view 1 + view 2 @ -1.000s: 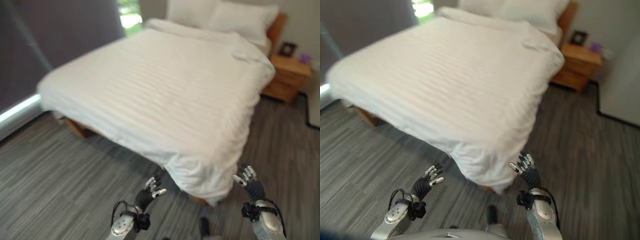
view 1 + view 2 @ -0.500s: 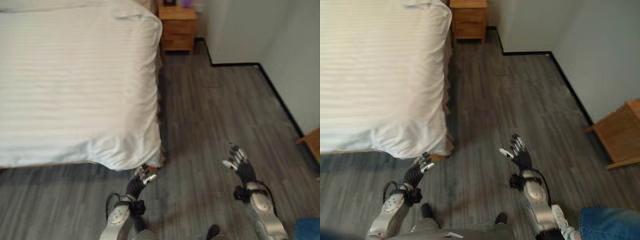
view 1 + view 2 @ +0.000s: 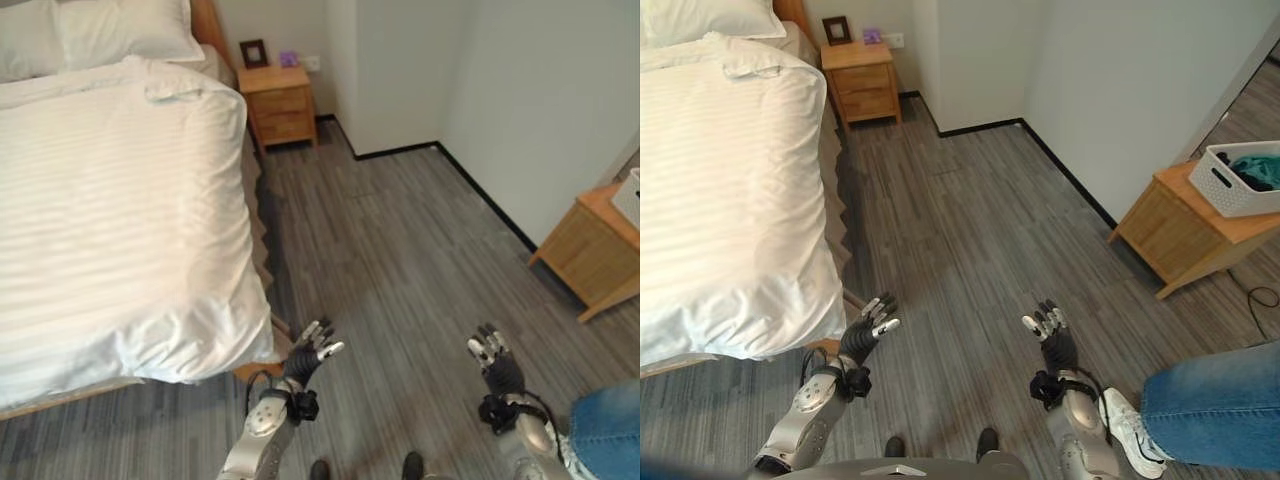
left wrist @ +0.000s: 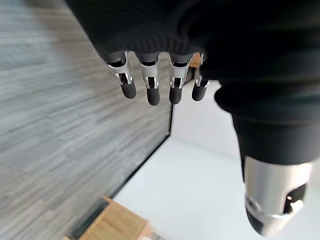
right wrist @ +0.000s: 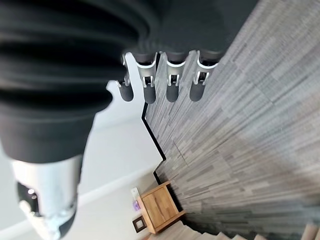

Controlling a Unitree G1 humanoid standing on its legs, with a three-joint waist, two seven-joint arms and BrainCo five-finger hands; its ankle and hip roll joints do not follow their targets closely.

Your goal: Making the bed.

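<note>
Both robot hands spread, empty: left (image 3: 312,352), right (image 3: 493,362) | camera swung right | bed (image 3: 110,230) unchanged

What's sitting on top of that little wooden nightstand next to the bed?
On the nightstand stand a dark picture frame and a small purple thing too small to identify. Its drawers are closed, so their contents stay hidden.
</note>
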